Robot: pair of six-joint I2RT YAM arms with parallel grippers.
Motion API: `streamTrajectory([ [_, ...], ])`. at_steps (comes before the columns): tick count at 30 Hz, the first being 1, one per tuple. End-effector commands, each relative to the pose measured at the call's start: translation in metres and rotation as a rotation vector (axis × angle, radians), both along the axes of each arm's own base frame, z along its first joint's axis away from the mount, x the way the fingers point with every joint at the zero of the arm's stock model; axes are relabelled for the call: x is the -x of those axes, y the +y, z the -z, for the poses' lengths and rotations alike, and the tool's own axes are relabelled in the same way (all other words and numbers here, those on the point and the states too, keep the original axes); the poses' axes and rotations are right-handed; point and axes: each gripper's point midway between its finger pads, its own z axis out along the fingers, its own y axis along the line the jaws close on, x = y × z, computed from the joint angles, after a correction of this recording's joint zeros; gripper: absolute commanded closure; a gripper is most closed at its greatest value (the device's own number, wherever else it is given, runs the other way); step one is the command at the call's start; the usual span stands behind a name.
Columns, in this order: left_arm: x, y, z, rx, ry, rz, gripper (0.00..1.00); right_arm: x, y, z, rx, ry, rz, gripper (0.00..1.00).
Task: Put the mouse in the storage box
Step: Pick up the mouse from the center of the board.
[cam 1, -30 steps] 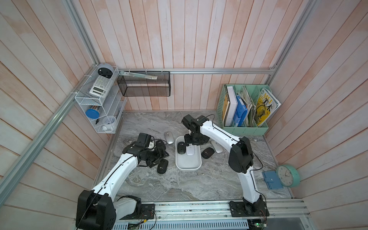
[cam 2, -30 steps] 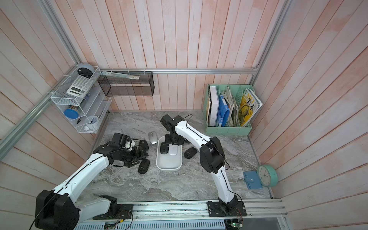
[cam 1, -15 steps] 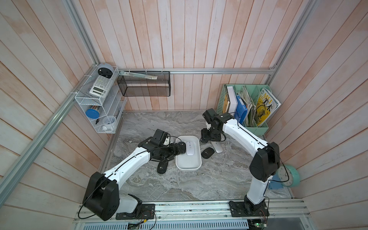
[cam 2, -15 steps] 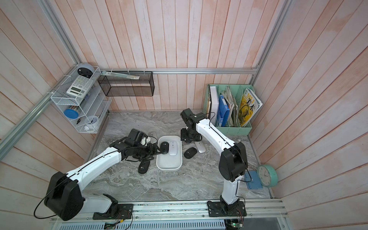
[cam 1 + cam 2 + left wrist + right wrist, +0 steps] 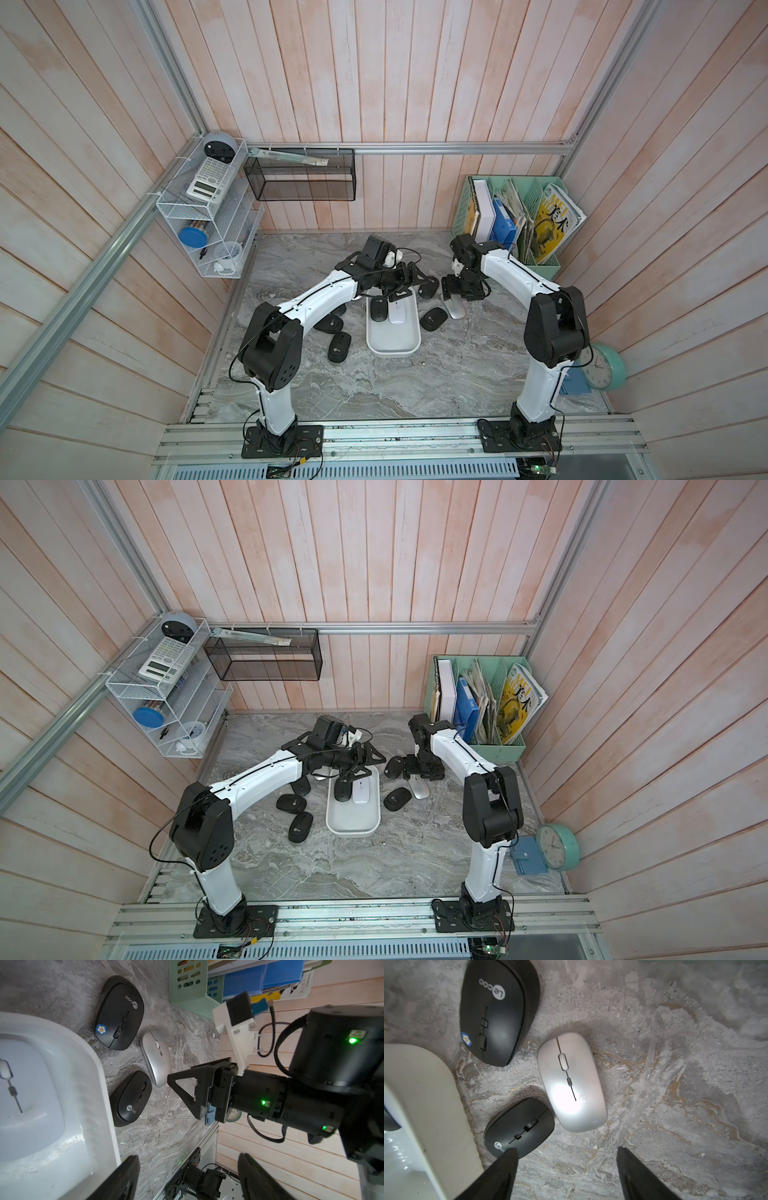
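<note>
So the right end effector [image 5: 565, 1148] has swung off the storage box [image 5: 392, 340] since a second ago, now wide and empty above the silver mouse [image 5: 571, 1084] on the tabletop [image 5: 675, 1064] at the box's 3 o'clock, left end effector [image 5: 187, 1156] wide too, so next I'd guess drop and pinch.

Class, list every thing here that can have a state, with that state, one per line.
storage box: holds a black mouse and a white mouse.
left gripper: open, empty.
right gripper: open, empty, near silver mouse.
silver mouse: on table, outside box.
flower-sticker mouse: on table, outside box.
</note>
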Motion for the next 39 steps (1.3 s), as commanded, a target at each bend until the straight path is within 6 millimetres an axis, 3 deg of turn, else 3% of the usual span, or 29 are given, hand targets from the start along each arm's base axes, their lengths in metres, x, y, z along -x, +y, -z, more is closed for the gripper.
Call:
streamTrajectory([
  [1,0.001,-0.004,-0.003,0.022,0.009,0.009,0.20,-0.010,-0.006,0.007,0.068,0.004,-0.066,0.18],
  [12,0.015,0.004,0.003,-0.021,0.022,0.002,0.20,-0.023,-0.011,0.037,0.103,0.091,-0.089,0.17],
  [23,0.022,0.009,0.008,-0.045,0.023,0.003,0.20,-0.015,-0.007,0.056,0.074,0.149,-0.075,0.20],
  [34,0.028,0.014,0.016,-0.053,0.037,-0.004,0.20,-0.009,-0.006,0.076,0.071,0.195,-0.052,0.26],
  [39,0.029,0.015,0.018,-0.057,0.037,-0.010,0.20,-0.007,-0.013,0.078,0.114,0.185,-0.014,0.39],
])
